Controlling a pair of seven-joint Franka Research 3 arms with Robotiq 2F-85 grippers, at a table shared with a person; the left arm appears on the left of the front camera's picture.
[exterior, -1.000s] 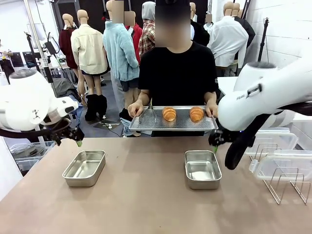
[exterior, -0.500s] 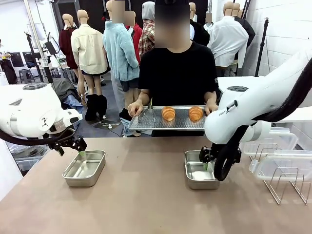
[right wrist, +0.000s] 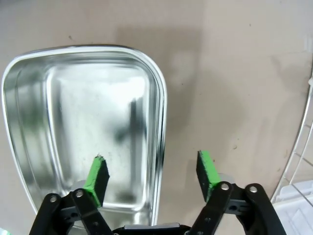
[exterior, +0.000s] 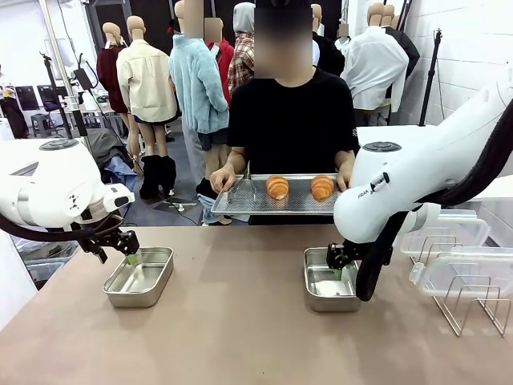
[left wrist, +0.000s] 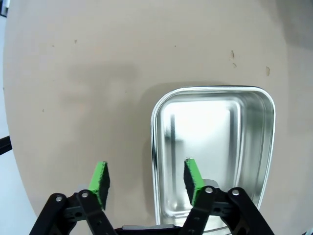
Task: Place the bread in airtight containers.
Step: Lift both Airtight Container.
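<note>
**Front and wrist views, one moment.** I see two croissants, one beside the other. They lie on a perforated tray that a person holds with both hands just beyond the far edge of the table. Two empty steel pans rest on the table, well apart: the left pan towards the table's left side and the right pan towards its right side.

My left claw hangs low over the table at the long wall of the left pan nearer the table's left edge. Its jaws are apart and straddle the rim, with one green pad over bare table and the other inside the pan. It grips nothing.

My right claw hangs low at the long wall of the right pan nearer the table's right edge. Its jaws are likewise apart astride the rim, one pad inside the pan and one over bare table, and it holds nothing.
</note>
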